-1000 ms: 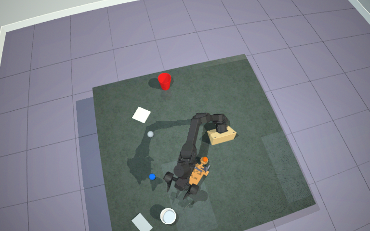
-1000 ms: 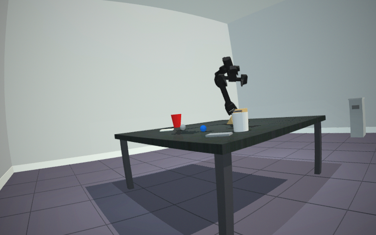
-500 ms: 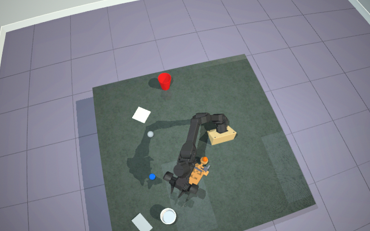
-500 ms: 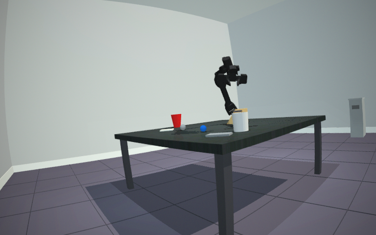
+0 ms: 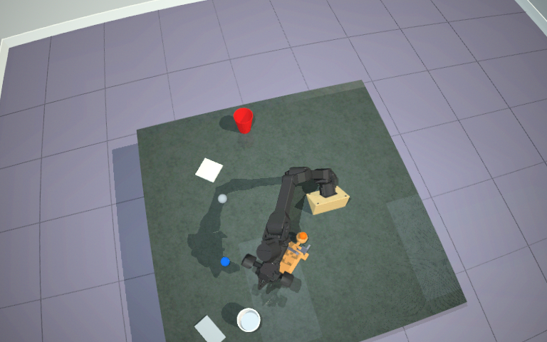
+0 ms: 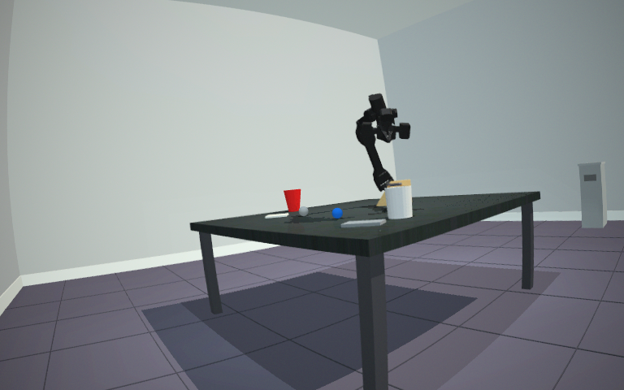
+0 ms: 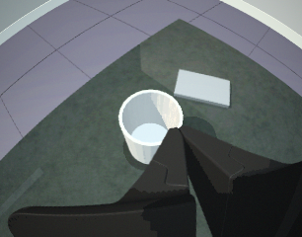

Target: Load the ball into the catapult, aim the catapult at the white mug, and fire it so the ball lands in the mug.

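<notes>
High above the dark surface [image 6: 451, 205] the arm holds its gripper [image 7: 181, 133], fingers pressed together on nothing, tips meeting just over the near rim of the white mug [image 7: 150, 121] in the wrist view. The mug stands upright near the surface's edge, a pale flat card [image 7: 202, 87] lying just beside it. Under the arm sits the orange catapult [image 5: 293, 256], and an orange ball [image 5: 302, 236] rests at its far end, apparently in its cup. A blue ball [image 5: 224, 261] lies near the catapult's other side, a grey ball [image 5: 222, 198] further off, a white square [image 5: 209, 169] beyond that, and a red cup [image 5: 243, 120] well apart at the far side. The arm's base stands on a tan block [image 5: 327, 202].
</notes>
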Controlling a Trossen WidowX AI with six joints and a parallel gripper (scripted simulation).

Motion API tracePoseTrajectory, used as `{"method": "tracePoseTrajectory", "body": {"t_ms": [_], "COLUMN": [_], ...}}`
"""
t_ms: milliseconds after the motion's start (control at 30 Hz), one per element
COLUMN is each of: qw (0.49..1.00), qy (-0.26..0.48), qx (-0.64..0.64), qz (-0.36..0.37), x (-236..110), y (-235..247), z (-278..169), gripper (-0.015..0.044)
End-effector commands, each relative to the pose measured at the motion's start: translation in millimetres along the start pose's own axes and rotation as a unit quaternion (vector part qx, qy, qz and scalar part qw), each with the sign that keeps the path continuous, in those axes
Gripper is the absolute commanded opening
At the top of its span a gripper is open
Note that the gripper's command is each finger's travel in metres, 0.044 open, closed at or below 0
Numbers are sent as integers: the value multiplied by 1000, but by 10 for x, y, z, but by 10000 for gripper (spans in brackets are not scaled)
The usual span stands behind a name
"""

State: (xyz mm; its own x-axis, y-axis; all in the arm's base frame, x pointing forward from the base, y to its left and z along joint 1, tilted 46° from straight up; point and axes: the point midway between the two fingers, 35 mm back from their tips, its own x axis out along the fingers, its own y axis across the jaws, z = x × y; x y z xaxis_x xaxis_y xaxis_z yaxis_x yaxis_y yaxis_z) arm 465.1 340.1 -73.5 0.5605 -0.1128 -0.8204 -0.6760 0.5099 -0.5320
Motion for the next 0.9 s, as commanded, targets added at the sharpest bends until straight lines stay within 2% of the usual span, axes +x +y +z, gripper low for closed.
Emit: {"method": "tracePoseTrajectory", "body": {"t_ms": [0, 433, 867], "qw": [1000, 971, 899], "qy": [10, 101, 180], "qx": [-22, -214, -398], "qz": [4, 24, 43], "x": [-14, -184, -436], "y": [86, 713, 1125], "z": [-49, -583, -1143], "gripper": [0, 0, 0]}}
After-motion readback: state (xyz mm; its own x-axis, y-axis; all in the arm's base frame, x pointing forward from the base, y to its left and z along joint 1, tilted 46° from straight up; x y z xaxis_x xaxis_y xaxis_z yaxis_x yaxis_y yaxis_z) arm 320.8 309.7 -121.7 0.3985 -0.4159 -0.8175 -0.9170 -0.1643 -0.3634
